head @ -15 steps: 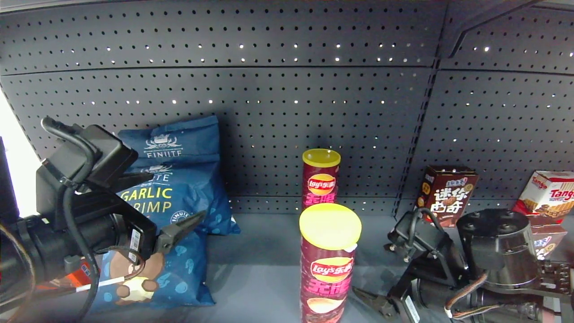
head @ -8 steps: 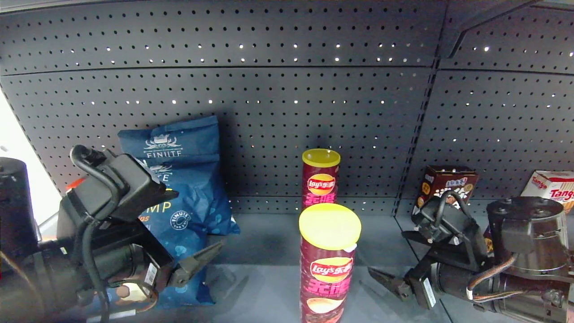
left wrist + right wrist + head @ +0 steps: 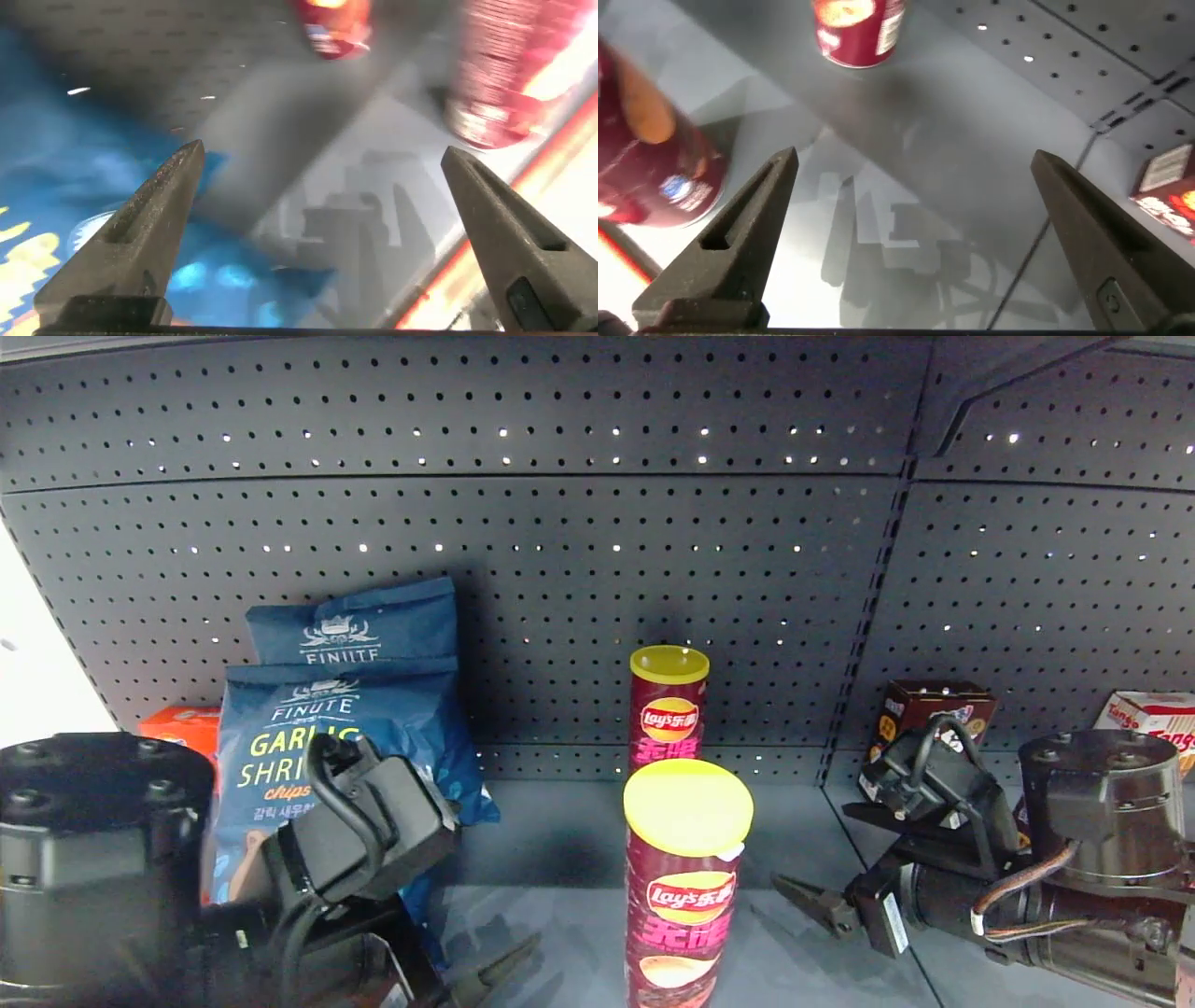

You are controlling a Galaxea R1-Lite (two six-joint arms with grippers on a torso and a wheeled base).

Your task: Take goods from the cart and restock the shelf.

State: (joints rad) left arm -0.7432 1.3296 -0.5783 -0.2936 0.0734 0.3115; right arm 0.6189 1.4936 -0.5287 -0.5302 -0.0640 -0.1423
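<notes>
Two blue chip bags stand at the shelf's left, the front bag [image 3: 341, 737] [image 3: 56, 196] leaning on the back bag [image 3: 359, 621]. Two red chip cans with yellow lids stand mid-shelf: a front can [image 3: 686, 887] [image 3: 505, 75] [image 3: 654, 168] and a back can [image 3: 667, 709] [image 3: 332, 19] [image 3: 859, 33]. My left gripper [image 3: 490, 975] [image 3: 322, 154] hangs low at the shelf front, right of the front bag, open and empty. To the right of the front can, my right gripper [image 3: 794, 889] [image 3: 915, 159] is open over bare shelf floor.
An orange box [image 3: 182, 723] stands behind the bags at far left. A brown snack box [image 3: 934, 700] [image 3: 1167, 187] and a white-and-red box [image 3: 1153, 714] stand at the right. A perforated back panel [image 3: 597, 569] closes the shelf. Bare shelf floor [image 3: 560, 840] lies between bags and cans.
My left arm has drawn back and down from the front blue bag, uncovering it and the orange box. My right arm rose and shifted to the right.
</notes>
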